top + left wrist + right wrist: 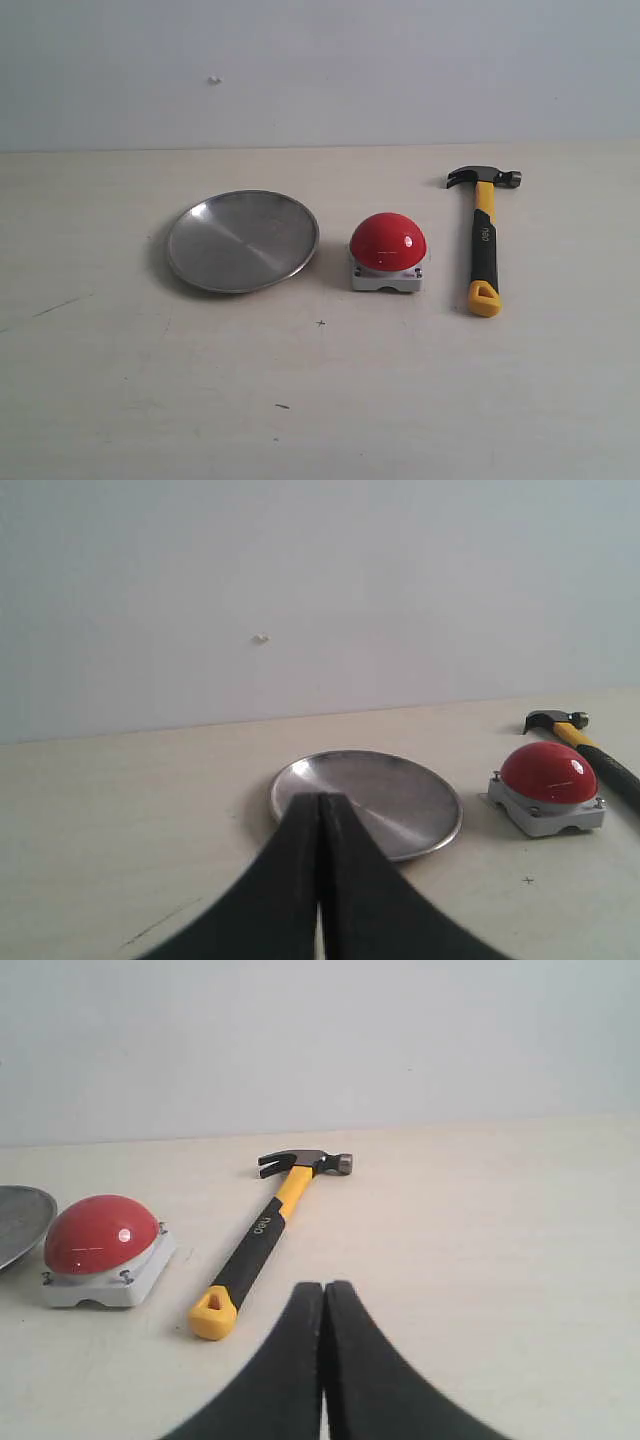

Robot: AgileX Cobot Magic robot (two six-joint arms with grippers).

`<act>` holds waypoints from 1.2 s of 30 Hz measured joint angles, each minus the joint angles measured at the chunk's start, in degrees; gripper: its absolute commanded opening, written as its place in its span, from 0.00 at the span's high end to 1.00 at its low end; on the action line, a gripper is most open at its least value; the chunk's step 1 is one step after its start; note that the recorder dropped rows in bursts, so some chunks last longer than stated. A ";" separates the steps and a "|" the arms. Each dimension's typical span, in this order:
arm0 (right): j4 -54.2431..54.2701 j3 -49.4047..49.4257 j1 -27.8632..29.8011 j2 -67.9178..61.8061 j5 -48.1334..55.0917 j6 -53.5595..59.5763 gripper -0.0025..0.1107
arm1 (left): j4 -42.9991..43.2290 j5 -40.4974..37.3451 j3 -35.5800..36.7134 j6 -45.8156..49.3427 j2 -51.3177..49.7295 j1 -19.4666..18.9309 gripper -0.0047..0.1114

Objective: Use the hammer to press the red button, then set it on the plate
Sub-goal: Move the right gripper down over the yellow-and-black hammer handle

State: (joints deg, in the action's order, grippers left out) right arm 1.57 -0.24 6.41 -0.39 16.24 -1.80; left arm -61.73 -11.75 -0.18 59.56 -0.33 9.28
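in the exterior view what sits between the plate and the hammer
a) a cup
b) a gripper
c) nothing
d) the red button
d: the red button stands in the gap, with the plate on one side and the hammer on the other.
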 measured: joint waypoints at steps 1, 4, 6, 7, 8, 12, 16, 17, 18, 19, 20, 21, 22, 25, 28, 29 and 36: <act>0.00 0.00 0.00 0.00 0.00 0.00 0.98 | 0.00 0.00 0.00 0.00 0.00 0.00 0.96; 0.00 0.00 0.00 0.00 0.00 0.00 0.98 | 0.00 0.00 0.00 0.00 0.00 0.00 0.96; 0.15 0.00 0.00 0.00 -1.74 -0.16 0.98 | 0.00 0.00 0.00 0.00 0.00 0.00 0.96; 0.87 0.00 0.00 0.00 -3.30 -0.50 0.98 | 0.00 0.00 0.00 0.00 0.00 0.00 0.96; 2.02 0.00 0.00 0.00 -5.64 -1.23 0.98 | 0.00 0.00 0.00 0.00 0.00 0.00 0.96; 6.27 0.00 0.00 0.00 -15.17 -3.96 0.98 | 0.00 0.00 0.00 0.00 0.00 0.00 0.96; 9.44 0.00 0.00 0.00 -22.90 -5.96 0.98 | 0.00 0.00 0.00 0.00 0.00 0.00 0.96; 10.22 0.00 0.00 0.03 -25.05 -6.77 0.98 | 0.00 0.00 0.00 0.00 0.00 0.00 0.96; 10.76 0.00 0.00 0.03 -27.70 -7.95 0.98 | 0.00 0.00 0.00 0.00 0.00 0.00 0.96; 10.98 0.00 0.00 0.03 -30.03 -8.90 0.98 | 0.00 0.00 0.00 0.00 0.00 0.00 0.96; 11.25 0.00 0.00 0.03 -32.73 -9.91 0.98 | 0.00 0.00 0.00 0.00 0.00 0.00 0.96; 11.42 -0.14 0.00 0.12 -34.33 -10.63 0.98 | 0.00 0.00 0.00 0.00 0.00 0.00 0.96; 11.59 -0.80 0.00 0.12 -34.46 -10.94 0.98 | 0.00 0.00 0.00 0.00 0.00 0.00 0.96; 11.81 -6.00 0.00 -1.59 -33.67 -11.42 0.98 | 0.00 0.00 0.00 0.00 0.00 0.00 0.96; 11.81 -12.68 0.00 -8.19 -34.10 -11.36 0.98 | 0.00 0.00 0.00 0.00 0.00 0.00 0.96; 11.50 -14.61 0.00 -10.79 -34.10 -10.92 0.98 | 0.00 0.00 0.00 0.00 0.00 0.00 0.96; 10.36 -32.32 0.00 -40.84 -27.51 -6.28 0.98 | 0.00 0.00 0.00 0.00 0.00 0.00 0.96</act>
State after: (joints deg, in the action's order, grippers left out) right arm 11.93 -32.56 6.41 -41.22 -11.28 -8.08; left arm -61.73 -11.75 -0.18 59.56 -0.33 9.28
